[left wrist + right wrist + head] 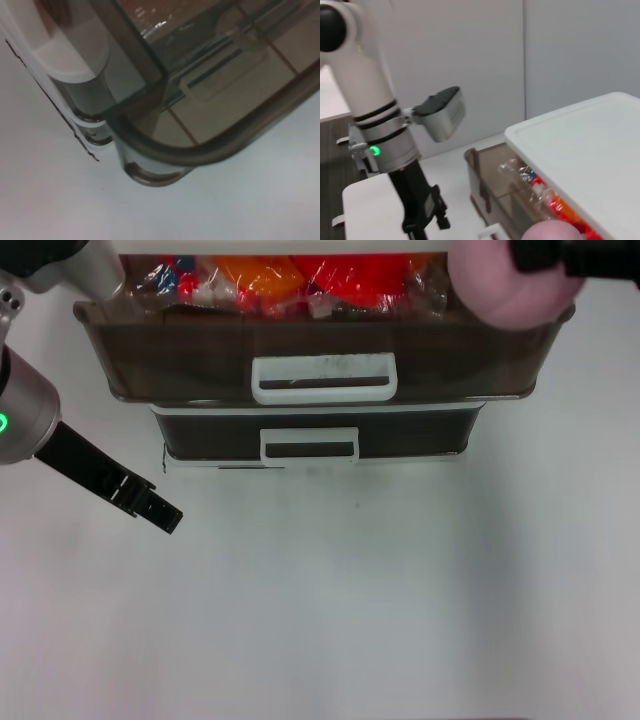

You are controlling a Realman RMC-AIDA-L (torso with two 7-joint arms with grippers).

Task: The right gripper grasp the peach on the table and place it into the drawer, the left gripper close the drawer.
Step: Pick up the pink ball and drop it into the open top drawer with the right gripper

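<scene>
Black right gripper (535, 255), at 1 o'clock in the head view, clamped on the peach (505, 285); only a short length of its dark body visible at the upper edge. Peach pink and matte, held over the right end of the drawer (320, 355), overlapping that drawer's right rim. Whether touching the rim or above it, cannot tell. Same peach seen as a pink dome (555, 231) in the right wrist view, beside red and orange wrapped packets (555, 202).

Drawer pulled open, translucent smoky-brown, white loop handle (324, 378) at its front centre. Shiny orange and red packets (290, 280) packed along the back, toward 12 o'clock. Narrower dark drawer (315, 435) directly beneath, smaller white handle (309, 446) facing forward.

Left gripper (160, 512) at 9 o'clock, close to the drawer's left front corner, low above the white table (350, 610), pointing toward 4 o'clock. Fingers close together at the tip; released or clenched, cannot tell. Green ring light (3, 424) glowing on the silver arm. Left wrist view filled by a rounded corner of the brown drawer (200, 150) over white tabletop.
</scene>
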